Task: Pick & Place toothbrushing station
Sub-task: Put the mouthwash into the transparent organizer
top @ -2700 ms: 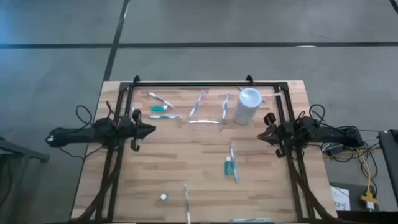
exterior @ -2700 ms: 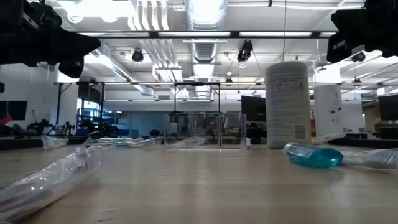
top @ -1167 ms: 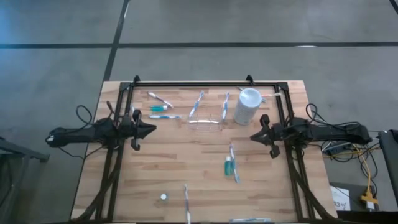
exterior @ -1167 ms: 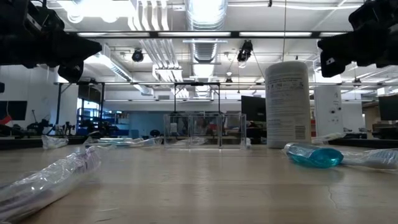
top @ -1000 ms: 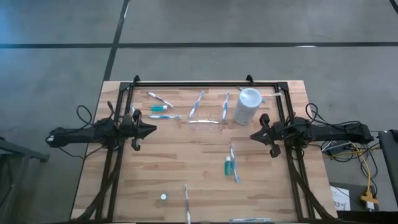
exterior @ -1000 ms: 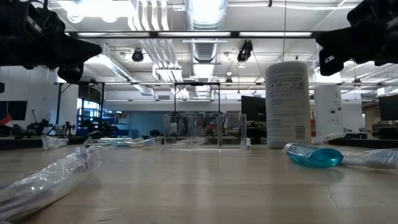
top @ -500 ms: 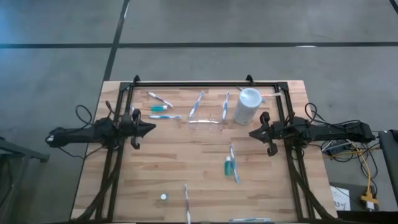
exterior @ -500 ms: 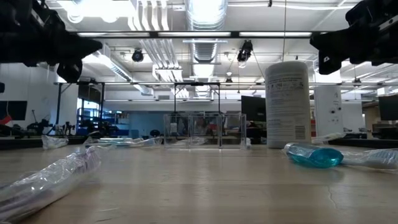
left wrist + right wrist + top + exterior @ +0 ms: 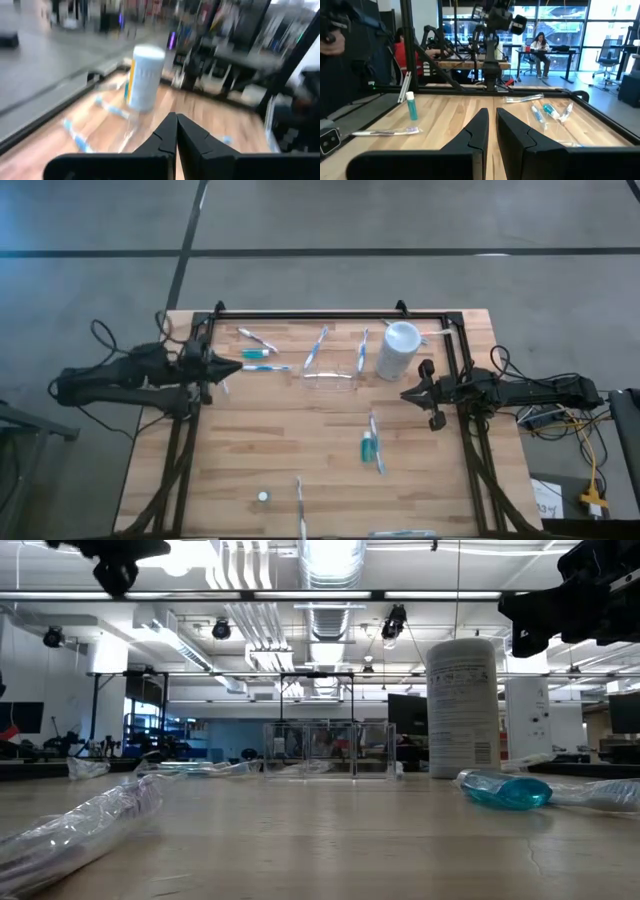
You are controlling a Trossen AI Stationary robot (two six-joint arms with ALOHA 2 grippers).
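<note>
The white cup [image 9: 398, 350] stands upright at the far right of the wooden table, beside the clear holder [image 9: 331, 375]. Thin wrapped toothbrushes [image 9: 317, 346] and a teal tube [image 9: 258, 354] lie flat along the far side. Another teal tube [image 9: 368, 448] and toothbrush [image 9: 376, 435] lie right of the middle. My left gripper [image 9: 238, 367] is shut and empty, high above the far left. My right gripper [image 9: 404, 393] hangs above the table near the cup, empty, its fingers almost together.
A black frame rail [image 9: 330, 315] runs along the table's far edge, with posts down both sides. A small white cap [image 9: 262, 497] and a toothbrush [image 9: 299, 505] lie near the front edge. Bare wood [image 9: 290, 430] lies in the middle. People sit in the room beyond [image 9: 539, 42].
My left gripper has gone up and toward the table's far edge, and its arm has swung back toward the left. My right gripper has come slightly lower and inward. Nothing on the table has moved.
</note>
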